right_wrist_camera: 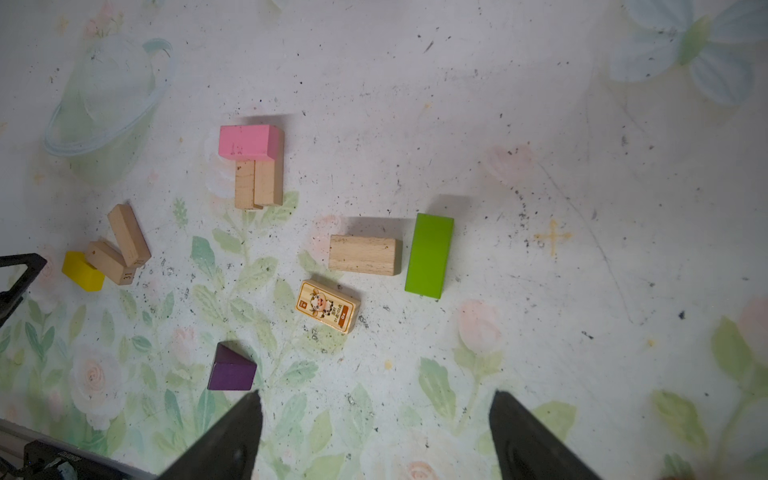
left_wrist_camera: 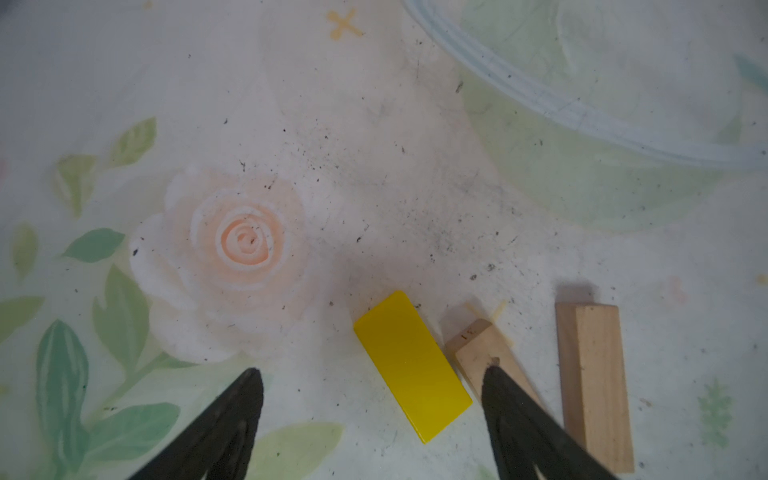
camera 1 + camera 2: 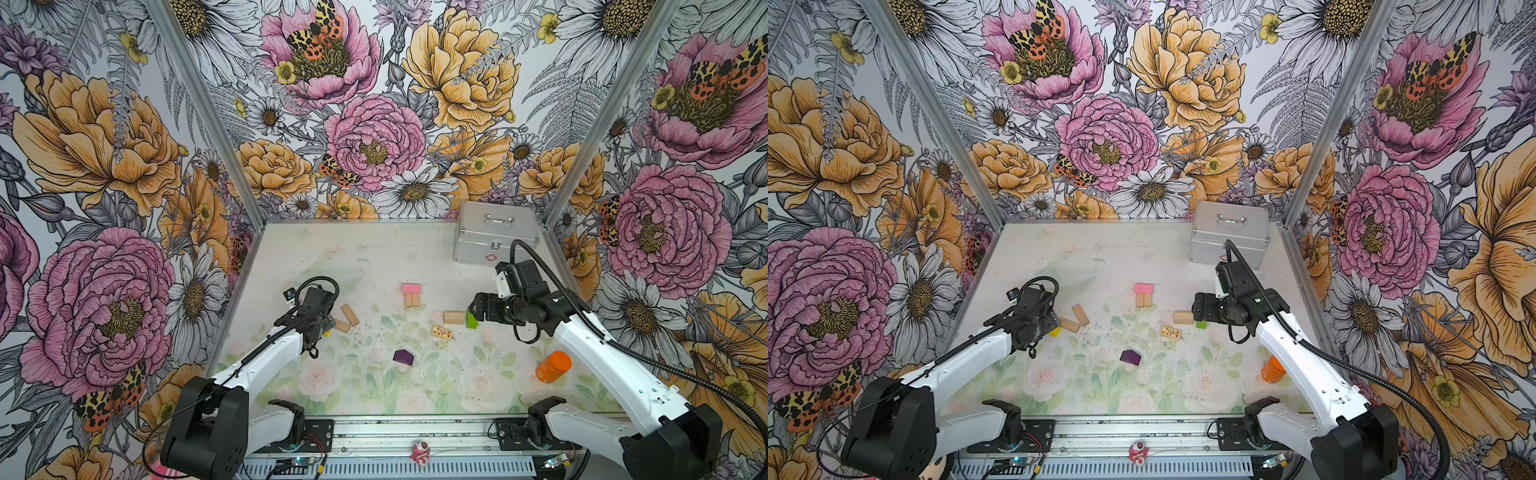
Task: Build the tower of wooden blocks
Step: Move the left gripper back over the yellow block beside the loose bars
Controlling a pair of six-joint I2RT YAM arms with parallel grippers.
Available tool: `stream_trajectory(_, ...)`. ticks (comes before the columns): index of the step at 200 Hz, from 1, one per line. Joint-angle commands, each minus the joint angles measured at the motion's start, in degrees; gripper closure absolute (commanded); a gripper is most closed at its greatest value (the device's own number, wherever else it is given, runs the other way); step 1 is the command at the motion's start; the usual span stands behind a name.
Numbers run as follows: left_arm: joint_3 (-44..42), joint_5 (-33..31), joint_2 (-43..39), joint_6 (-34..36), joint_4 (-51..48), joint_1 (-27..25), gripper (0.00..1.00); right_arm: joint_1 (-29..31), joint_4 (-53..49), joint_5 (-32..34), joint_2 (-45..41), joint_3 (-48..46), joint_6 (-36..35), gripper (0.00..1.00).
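The tower (image 3: 411, 296) is a pink block (image 1: 245, 141) lying across two upright tan blocks (image 1: 257, 183) at mid table. My left gripper (image 2: 372, 374) is open and hangs low over a flat yellow block (image 2: 411, 365). One of its fingertips (image 2: 494, 378) overlaps a tan plank (image 2: 473, 353), and a second tan plank (image 2: 594, 382) lies beside that. My right gripper (image 1: 376, 395) is open and empty, above the table near the lime-green block (image 1: 430, 255). A tan block (image 1: 365, 254), a printed block (image 1: 326, 305) and the purple house-shaped block (image 1: 230, 370) lie loose.
A silver metal case (image 3: 494, 232) stands at the back right corner. An orange bottle (image 3: 553, 366) stands upright at the front right, below my right arm. The floral walls close in the table on three sides.
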Motion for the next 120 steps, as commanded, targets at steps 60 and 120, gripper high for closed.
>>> stream_trajectory(60, -1.1, 8.7, 6.6, 3.3, 11.2, 1.5, 0.24, 0.5, 0.9, 0.1, -0.1, 0.1, -0.3, 0.12)
stream_trajectory(120, -0.6, 8.2, 7.7, 5.8, 11.5, 1.2, 0.32, 0.5, 0.9, -0.8, -1.1, 0.0, -0.3, 0.12)
